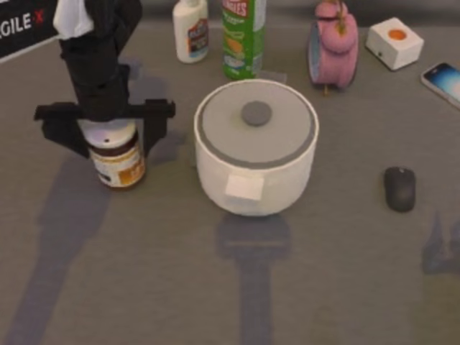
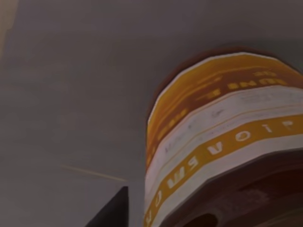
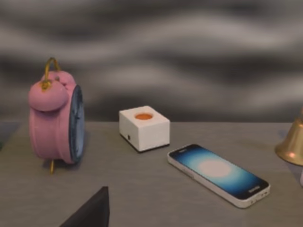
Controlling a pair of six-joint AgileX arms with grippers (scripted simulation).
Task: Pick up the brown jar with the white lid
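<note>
The brown jar with a white lid and a white-and-orange label stands upright on the left side of the table, just left of the white pot. My left gripper hangs right over its lid, open, one black finger on each side of the jar. In the left wrist view the jar's label shows in the right half at close range. One dark finger shows beside it, with a strip of table between them. My right arm is parked outside the top view. Its wrist view shows one dark finger in front of the pink alarm clock, the white box, the phone and a gold bell.
A large white pot with a grey lid stands mid-table. At the back are a glue bottle, a green can, a pink alarm clock and a white box. On the right lie a phone and a mouse.
</note>
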